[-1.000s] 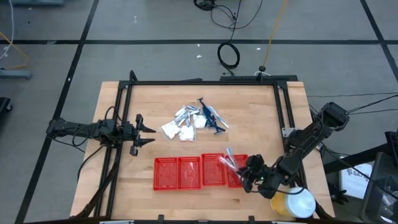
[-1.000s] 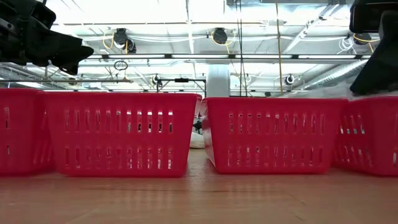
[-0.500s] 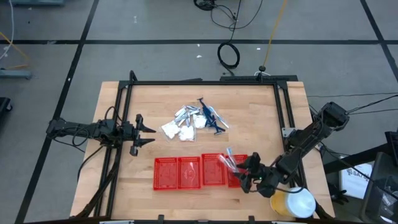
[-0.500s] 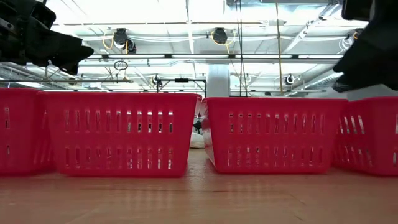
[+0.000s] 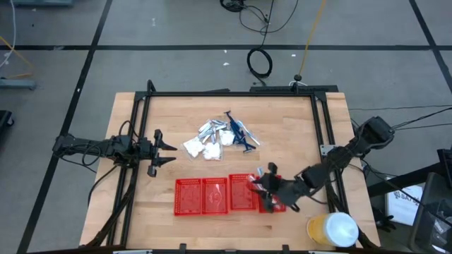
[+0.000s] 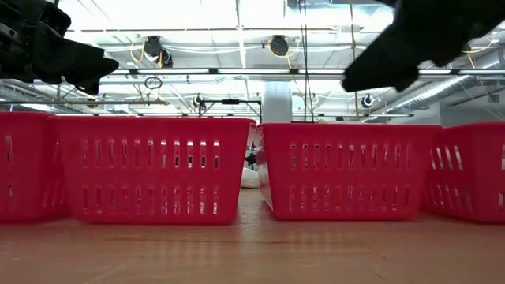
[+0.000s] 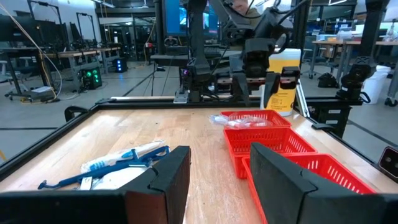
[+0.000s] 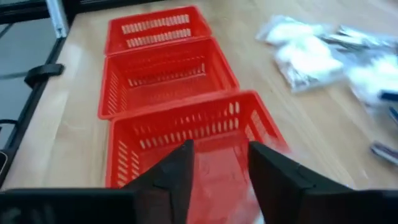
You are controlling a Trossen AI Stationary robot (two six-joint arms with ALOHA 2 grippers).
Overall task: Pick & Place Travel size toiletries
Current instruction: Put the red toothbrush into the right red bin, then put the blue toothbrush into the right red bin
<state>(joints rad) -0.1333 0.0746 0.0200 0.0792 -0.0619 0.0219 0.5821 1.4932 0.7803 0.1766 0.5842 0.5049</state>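
Four red baskets (image 5: 203, 195) in a row (both arms' fingers (image 8: 177, 171) parted, grasping nothing).

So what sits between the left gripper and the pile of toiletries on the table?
Nothing: in the high view, only bare wooden table lies between the left gripper and the toiletries pile. The red baskets sit nearer the front edge, off that line.

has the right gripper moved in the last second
Yes. In the high view the right gripper has swung leftward, from beyond the right end of the red basket row to over its rightmost baskets. The left gripper waits at the table's left.
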